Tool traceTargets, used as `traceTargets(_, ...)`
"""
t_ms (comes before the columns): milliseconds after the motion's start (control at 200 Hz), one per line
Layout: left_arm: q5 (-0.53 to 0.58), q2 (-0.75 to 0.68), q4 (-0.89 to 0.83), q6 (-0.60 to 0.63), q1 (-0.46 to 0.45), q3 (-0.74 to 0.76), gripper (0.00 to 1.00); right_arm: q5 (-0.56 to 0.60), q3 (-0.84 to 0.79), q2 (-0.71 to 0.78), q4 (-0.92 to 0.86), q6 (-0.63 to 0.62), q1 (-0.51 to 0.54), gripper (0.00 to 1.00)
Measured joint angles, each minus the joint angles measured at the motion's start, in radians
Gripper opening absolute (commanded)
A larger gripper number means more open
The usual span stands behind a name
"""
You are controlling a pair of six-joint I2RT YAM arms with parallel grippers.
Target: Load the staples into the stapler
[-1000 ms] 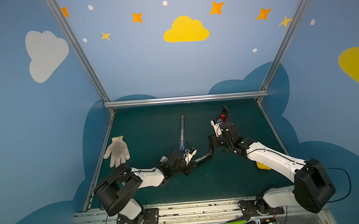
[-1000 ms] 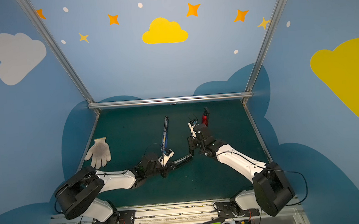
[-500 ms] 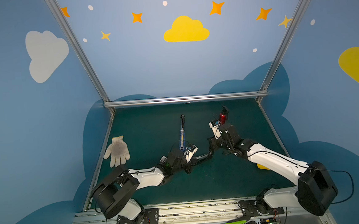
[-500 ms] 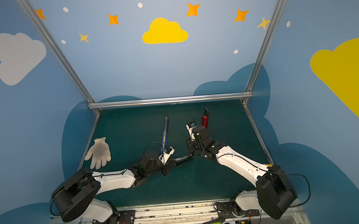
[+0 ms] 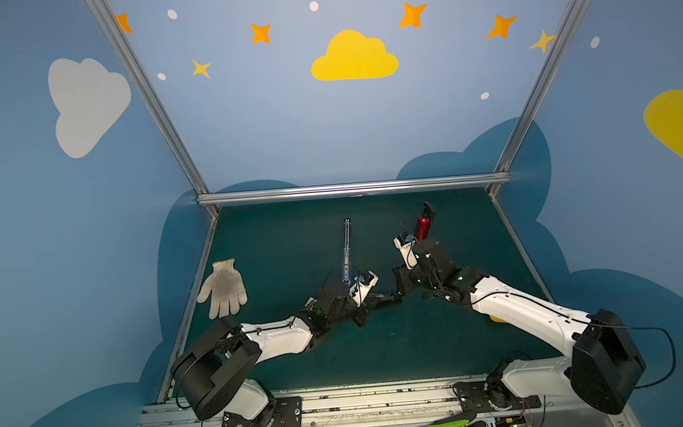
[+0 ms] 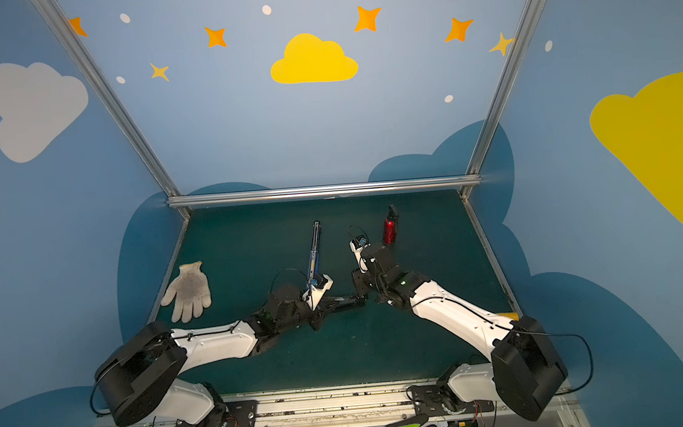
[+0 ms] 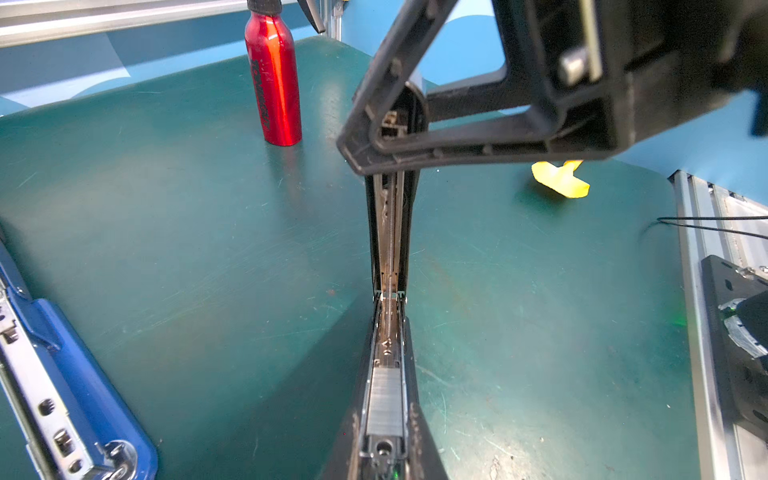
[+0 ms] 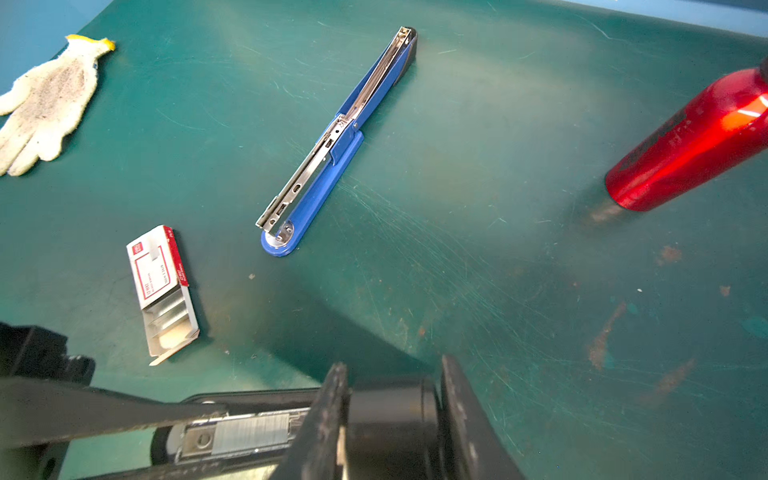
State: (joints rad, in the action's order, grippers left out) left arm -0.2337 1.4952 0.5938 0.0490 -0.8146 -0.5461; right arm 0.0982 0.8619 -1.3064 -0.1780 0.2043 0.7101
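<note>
Right claw (image 8: 392,384) is pinching the rounded free end of the lid of the black stapler (image 7: 390,249). Left claw (image 5: 370,303) looks clamped on the base end of the same stapler, fingers mostly out of shot. The stapler is open at the hinge and spans the two arms; can't tell if it touches the table (image 7: 166,249).

A staple strip (image 7: 384,407) sits in the channel at the left-claw end, so I read the step in hand as shutting the lid.
- Swing the right claw in an arc about the hinge, not a straight push.
- Keep the lid in line with the channel so the spring pusher drops in behind the strip.
- Left claw should hold the base level, else the strip may slide.

The staple box (image 8: 160,286) lies on the table with its tray pulled out and strips inside. It is near the round end of the blue stapler (image 8: 332,145), which lies opened flat; both look clear of the arc. Red bottle (image 7: 274,83) stands well apart.
</note>
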Motion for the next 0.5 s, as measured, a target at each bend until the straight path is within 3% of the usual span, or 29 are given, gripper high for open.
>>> traceTargets(501, 0.0, -0.001, 0.002, 0.003, -0.005, 0.0, 0.04, -0.007, 0.0, 0.004, -0.004, 0.025, 0.047, 0.36)
